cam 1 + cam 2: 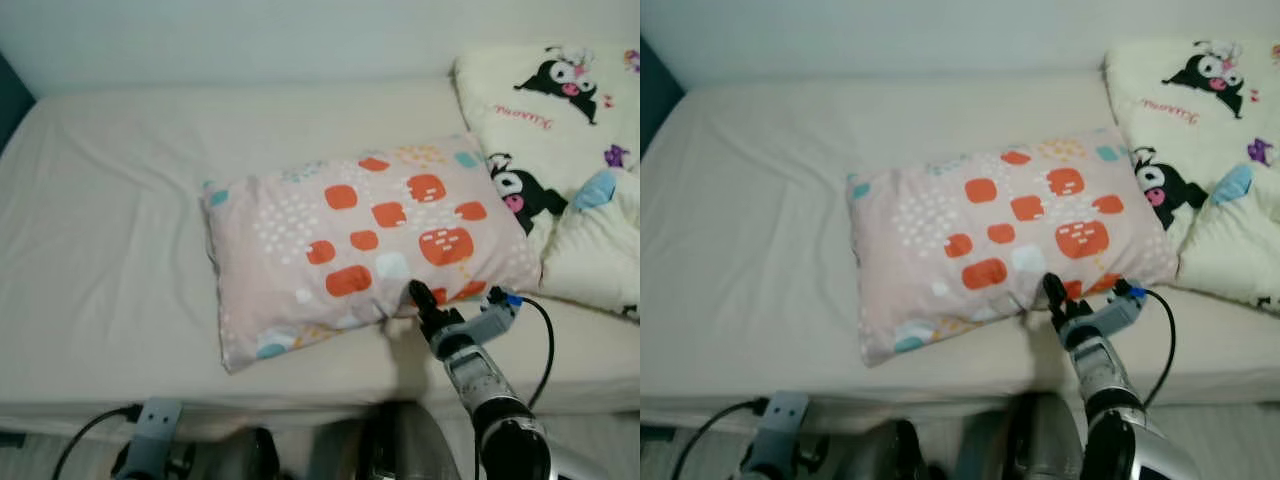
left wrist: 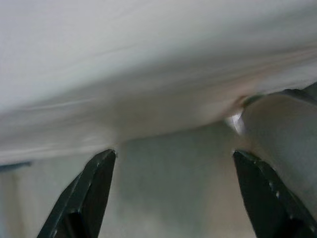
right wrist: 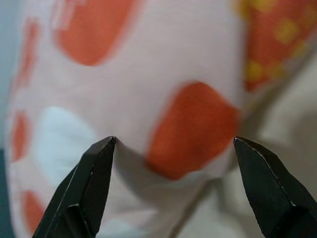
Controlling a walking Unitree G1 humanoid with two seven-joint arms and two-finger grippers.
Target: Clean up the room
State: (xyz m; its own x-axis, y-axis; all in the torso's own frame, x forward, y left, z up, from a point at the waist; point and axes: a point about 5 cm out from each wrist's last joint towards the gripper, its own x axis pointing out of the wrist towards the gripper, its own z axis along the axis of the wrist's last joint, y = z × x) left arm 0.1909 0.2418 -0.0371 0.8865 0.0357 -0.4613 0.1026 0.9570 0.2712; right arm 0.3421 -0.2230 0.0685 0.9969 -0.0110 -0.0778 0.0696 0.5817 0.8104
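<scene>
Nearest the camera, at the foot of the head views, the left gripper (image 2: pixel 173 193) hangs low beside the bed (image 1: pixel 110 250), its fingers spread wide with nothing between them; its arm is largely cut off by the frame. Going right, a pink pillow (image 1: pixel 365 240) with orange patches lies across the middle of the bed's pale sheet. The right gripper (image 3: pixel 173 191) sits at the pillow's near edge, fingers wide apart and gripping nothing. Farthest right, a cream blanket (image 1: pixel 560 120) with black cartoon figures is bunched up, partly cut off; its pink script is too small to read.
</scene>
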